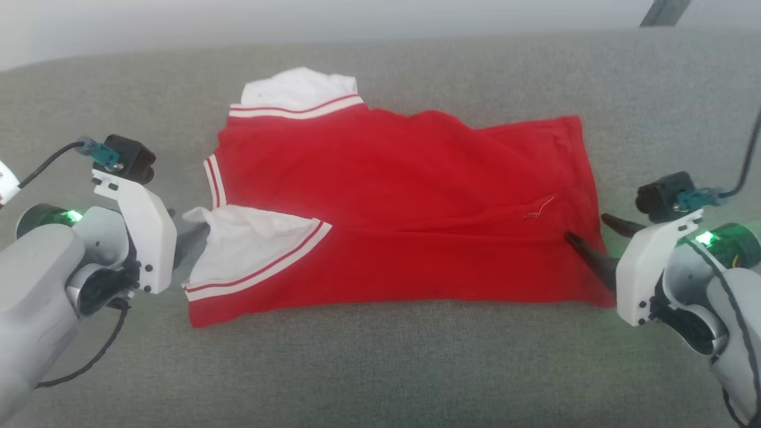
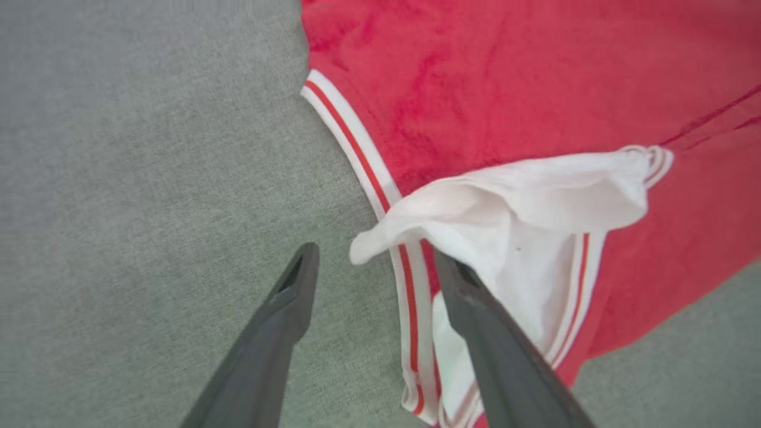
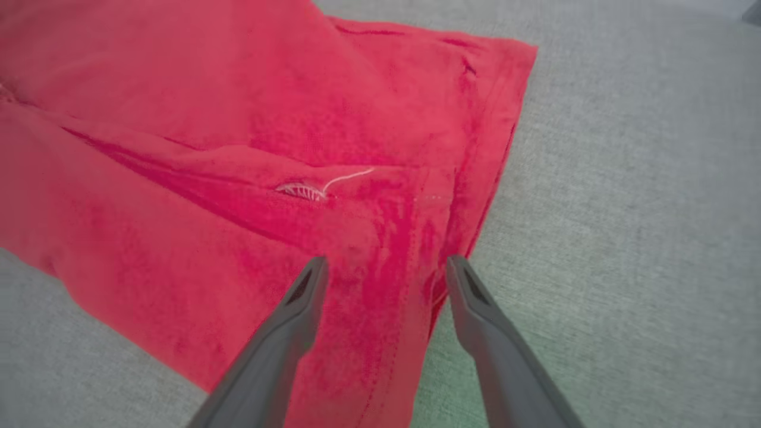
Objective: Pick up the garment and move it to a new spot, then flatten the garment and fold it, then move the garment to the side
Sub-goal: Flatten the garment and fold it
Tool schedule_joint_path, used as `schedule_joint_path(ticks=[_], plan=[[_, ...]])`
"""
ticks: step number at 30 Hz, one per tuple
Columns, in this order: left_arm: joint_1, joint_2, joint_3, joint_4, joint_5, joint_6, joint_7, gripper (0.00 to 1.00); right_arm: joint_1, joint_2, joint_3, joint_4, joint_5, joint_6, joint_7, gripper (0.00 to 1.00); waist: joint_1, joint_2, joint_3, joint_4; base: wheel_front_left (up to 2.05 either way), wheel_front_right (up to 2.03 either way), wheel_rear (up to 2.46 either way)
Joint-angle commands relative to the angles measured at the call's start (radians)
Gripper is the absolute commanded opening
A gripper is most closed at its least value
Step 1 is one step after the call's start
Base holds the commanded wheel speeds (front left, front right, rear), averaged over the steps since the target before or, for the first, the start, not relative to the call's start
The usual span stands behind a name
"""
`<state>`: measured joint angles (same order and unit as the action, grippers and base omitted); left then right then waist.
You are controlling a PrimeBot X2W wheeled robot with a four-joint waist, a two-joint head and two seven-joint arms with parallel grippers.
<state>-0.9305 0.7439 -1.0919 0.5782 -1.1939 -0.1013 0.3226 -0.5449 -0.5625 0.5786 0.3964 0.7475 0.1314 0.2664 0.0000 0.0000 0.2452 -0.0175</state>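
The red T-shirt (image 1: 386,196) lies spread in the middle of a grey fabric surface (image 1: 380,368). Its collar end is toward 9 o'clock and its hem toward 3 o'clock. One white sleeve (image 1: 297,89) sticks out at 11 o'clock. The other sleeve (image 1: 250,249) is crumpled and lies partly on the red cloth at 8 o'clock, and a long crease runs across the body from there toward the hem. A short loose white thread (image 1: 538,209) sits on the red cloth near the hem. The left pincer (image 1: 185,229) is at 9 o'clock beside the collar and is released, with its fingers well apart. In the left wrist view the left pincer (image 2: 376,257) has one finger over bare grey fabric and the other over the white sleeve (image 2: 523,238). The striped collar trim (image 2: 351,128) runs down between them, and the sleeve's loose tip lies in the gap. The right pincer (image 1: 587,227) is at 3 o'clock and also spread open, holding nothing. In the right wrist view the right pincer (image 3: 386,264) straddles the hem edge of the T-shirt (image 3: 208,119), with one finger above the red cloth and the other above the grey fabric. Whether either finger touches the cloth cannot be told. Black cables (image 1: 89,362) trail from both wrists, and a dark bar (image 1: 666,12) crosses the far corner at 1 o'clock.
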Motion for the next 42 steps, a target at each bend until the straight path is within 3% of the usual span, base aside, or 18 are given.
schedule_joint_path(ticks=[1, 9, 11, 19, 24, 29, 35, 42], plan=[[0.015, 0.012, 0.007, -0.017, -0.008, 0.009, -0.005, 1.00, 0.021, -0.008, -0.017, -0.018, -0.015, -0.002, -0.009, 1.00, 0.0000, 0.0000, -0.028, 0.006, 0.00, 0.00, 0.00], [0.073, 0.083, 0.008, -0.165, -0.028, 0.086, 0.011, 1.00, 0.091, -0.008, -0.134, -0.094, -0.093, -0.002, -0.080, 1.00, 0.0000, 0.0000, -0.078, 0.014, 0.00, 0.00, 0.00], [0.103, 0.107, 0.010, -0.230, -0.036, 0.121, 0.017, 1.00, 0.119, 0.006, -0.181, -0.115, -0.133, -0.002, -0.111, 1.00, 0.0000, 0.0000, -0.087, 0.014, 0.00, 0.00, 0.00], [0.231, 0.192, 0.010, -0.497, -0.095, 0.289, 0.026, 1.00, 0.250, 0.116, -0.403, -0.206, -0.307, -0.002, -0.222, 1.00, 0.0000, 0.0000, -0.094, 0.008, 0.00, 0.00, 0.00], [0.270, 0.213, -0.002, -0.568, -0.095, 0.361, 0.031, 1.00, 0.317, 0.210, -0.516, -0.265, -0.407, -0.002, -0.250, 1.00, 0.0000, 0.0000, -0.085, -0.001, 0.00, 0.00, 0.00], [0.279, 0.191, 0.002, -0.519, -0.108, 0.380, 0.023, 1.00, 0.367, 0.279, -0.551, -0.317, -0.459, -0.002, -0.234, 1.00, 0.0000, 0.0000, -0.069, -0.021, 0.00, 0.00, 0.00], [0.266, 0.144, 0.007, -0.395, -0.134, 0.353, 0.031, 1.00, 0.407, 0.339, -0.565, -0.344, -0.473, -0.002, -0.220, 1.00, 0.0000, 0.0000, -0.040, -0.049, 0.00, 0.00, 0.00], [0.267, 0.077, -0.011, -0.241, -0.163, 0.332, 0.078, 0.98, 0.426, 0.353, -0.564, -0.345, -0.475, -0.002, -0.183, 1.00, 0.0000, 0.0000, -0.023, -0.068, 0.00, 0.00, 0.00]])
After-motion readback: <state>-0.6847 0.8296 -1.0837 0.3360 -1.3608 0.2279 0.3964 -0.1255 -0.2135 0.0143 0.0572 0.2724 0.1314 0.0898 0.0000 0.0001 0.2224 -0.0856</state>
